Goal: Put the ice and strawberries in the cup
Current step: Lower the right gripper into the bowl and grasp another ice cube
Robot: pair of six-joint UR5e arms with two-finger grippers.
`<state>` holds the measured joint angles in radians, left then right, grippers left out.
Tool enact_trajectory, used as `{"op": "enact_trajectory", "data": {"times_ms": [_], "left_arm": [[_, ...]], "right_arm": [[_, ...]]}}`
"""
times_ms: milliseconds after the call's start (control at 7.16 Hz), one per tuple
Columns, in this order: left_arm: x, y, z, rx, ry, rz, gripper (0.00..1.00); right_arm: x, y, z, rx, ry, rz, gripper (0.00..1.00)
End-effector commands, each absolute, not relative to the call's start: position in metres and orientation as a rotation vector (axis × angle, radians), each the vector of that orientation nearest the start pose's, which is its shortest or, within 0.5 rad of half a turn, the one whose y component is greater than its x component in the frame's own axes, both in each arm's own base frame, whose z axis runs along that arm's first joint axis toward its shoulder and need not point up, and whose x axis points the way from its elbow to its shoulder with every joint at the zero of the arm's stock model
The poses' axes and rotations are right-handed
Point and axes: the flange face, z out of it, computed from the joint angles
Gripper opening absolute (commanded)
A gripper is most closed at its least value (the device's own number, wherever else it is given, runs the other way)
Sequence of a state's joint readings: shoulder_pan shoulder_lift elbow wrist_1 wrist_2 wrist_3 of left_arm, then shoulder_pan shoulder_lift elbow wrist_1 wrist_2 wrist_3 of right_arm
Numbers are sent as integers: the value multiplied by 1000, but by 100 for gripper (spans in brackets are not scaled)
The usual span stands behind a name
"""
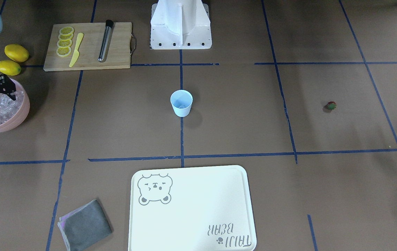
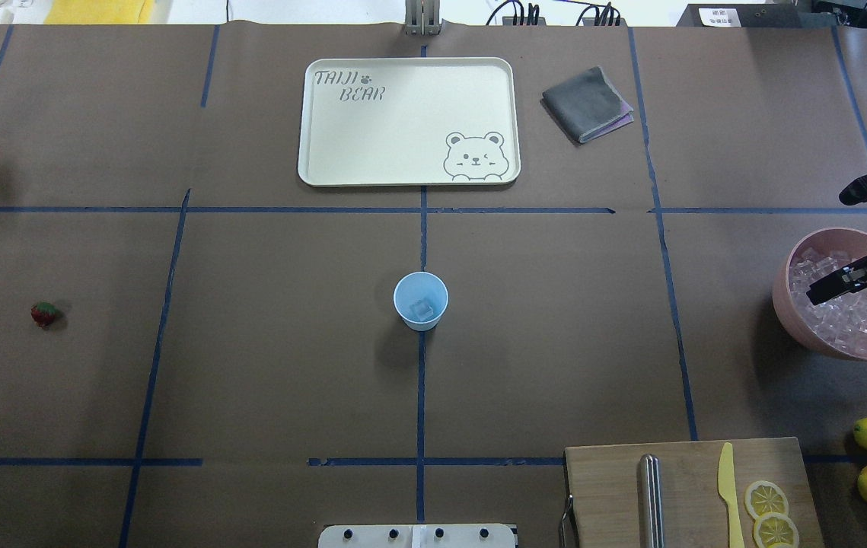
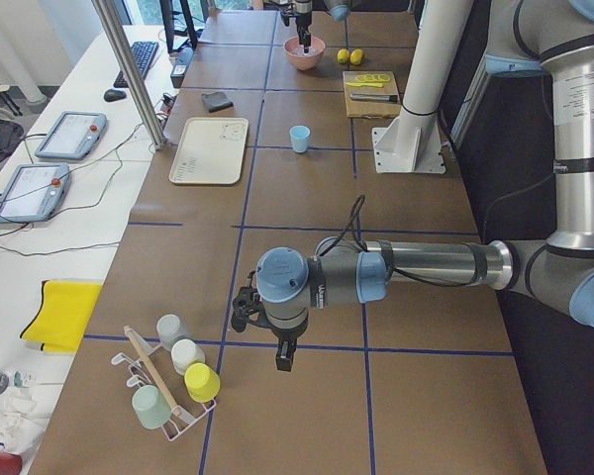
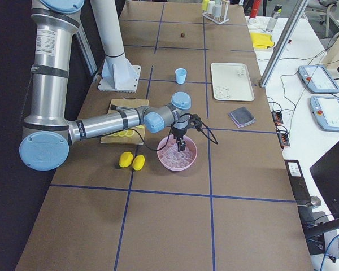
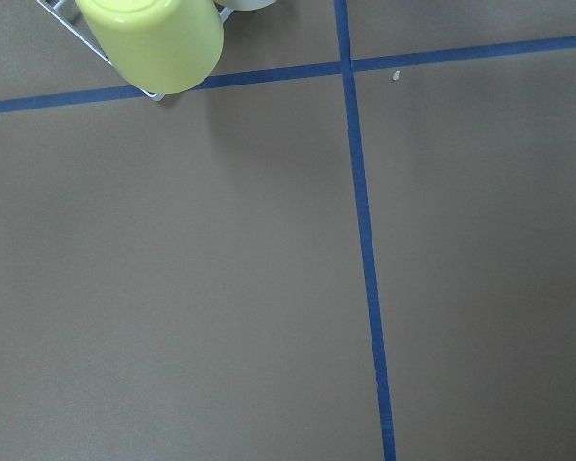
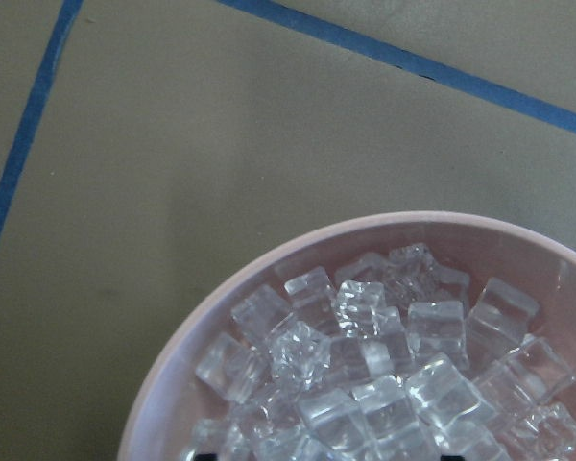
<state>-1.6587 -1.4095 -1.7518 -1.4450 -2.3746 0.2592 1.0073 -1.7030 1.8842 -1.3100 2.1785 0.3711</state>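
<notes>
taking the overhead view with the cup as the dial's centre: far out past 9 o'clock, beyond that view's edge, the left gripper [image 3: 284, 362] hangs over bare table beside a rack of upturned cups [image 3: 178, 381]. only the side view shows it, so i cannot tell whether its jaws are wide or narrow. the strawberry [image 2: 45, 313] lies at 9 o'clock, well apart from the cup and not yet fetched. the cup [image 2: 420, 301] stands upright on the centre tape line, with what looks like one ice cube [image 2: 422, 310] at its bottom.

at 3 o'clock, again well apart, the pink bowl [image 2: 783, 316] holds the heap of ice [image 2: 852, 323]. the right gripper [image 2: 821, 292] hangs over it with its tips down at the cubes. it is spread and has none nipped yet.

the step in hand looks like fetching another cube. to do it well, i'd choose a cube on top of the heap, straddle two flat faces and close firmly, as these look slick. lift straight up past the rim, then let go low over the cup's mouth, since the light cup could tip.
</notes>
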Motion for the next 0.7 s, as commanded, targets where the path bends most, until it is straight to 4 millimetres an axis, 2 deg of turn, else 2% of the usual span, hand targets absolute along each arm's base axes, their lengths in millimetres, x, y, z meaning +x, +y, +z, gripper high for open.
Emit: {"op": "enact_trajectory", "data": {"times_ms": [0, 280, 419, 559], "left_arm": [[-98, -409, 653, 40, 809, 120, 100], [-98, -409, 653, 40, 809, 120, 100], [-98, -409, 653, 40, 809, 120, 100], [-98, -409, 653, 41, 809, 118, 100]], "right_arm": [[-181, -425, 546, 110, -731, -326, 80], [-184, -423, 546, 102, -736, -332, 76], [-185, -422, 547, 100, -735, -336, 62], [-185, -421, 548, 100, -735, -340, 38]]}}
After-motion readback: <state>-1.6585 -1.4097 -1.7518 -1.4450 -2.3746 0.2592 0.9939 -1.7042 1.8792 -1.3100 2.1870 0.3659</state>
